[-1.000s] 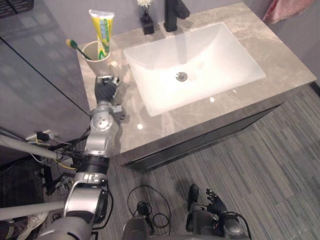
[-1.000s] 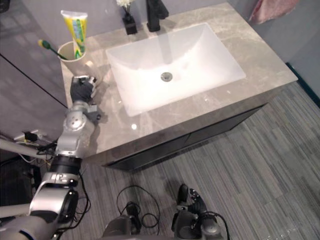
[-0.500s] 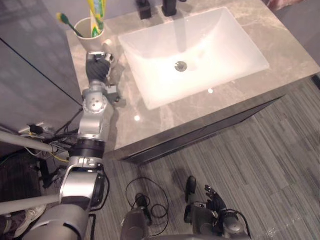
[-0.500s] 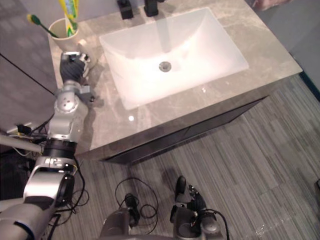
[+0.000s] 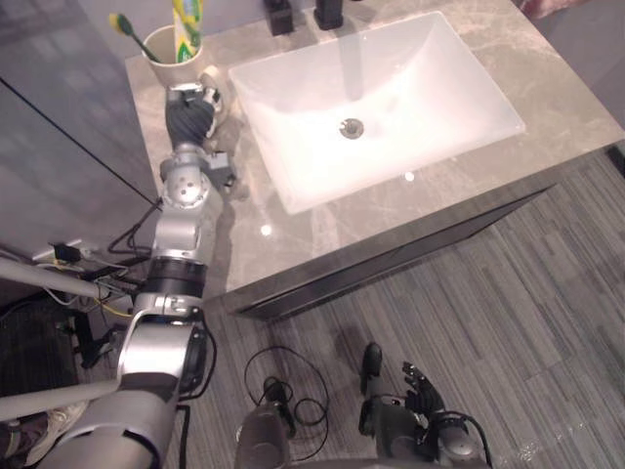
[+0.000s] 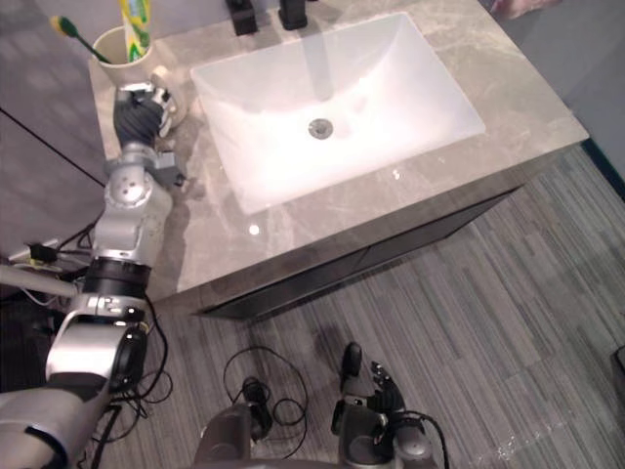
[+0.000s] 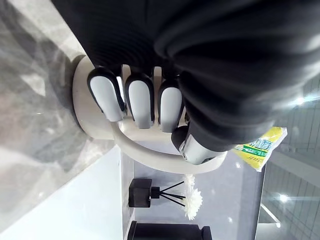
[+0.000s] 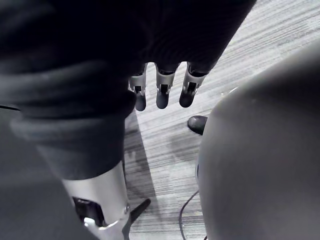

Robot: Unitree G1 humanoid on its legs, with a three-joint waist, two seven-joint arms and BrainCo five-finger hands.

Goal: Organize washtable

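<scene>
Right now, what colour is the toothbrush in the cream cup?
Green toothbrush with a yellow end; right eye view.

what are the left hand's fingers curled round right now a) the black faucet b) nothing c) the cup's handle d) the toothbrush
c: in the left wrist view the left hand's fingers curl over the looped handle of the cream cup, with the thumb closing on it from the other side.
</scene>
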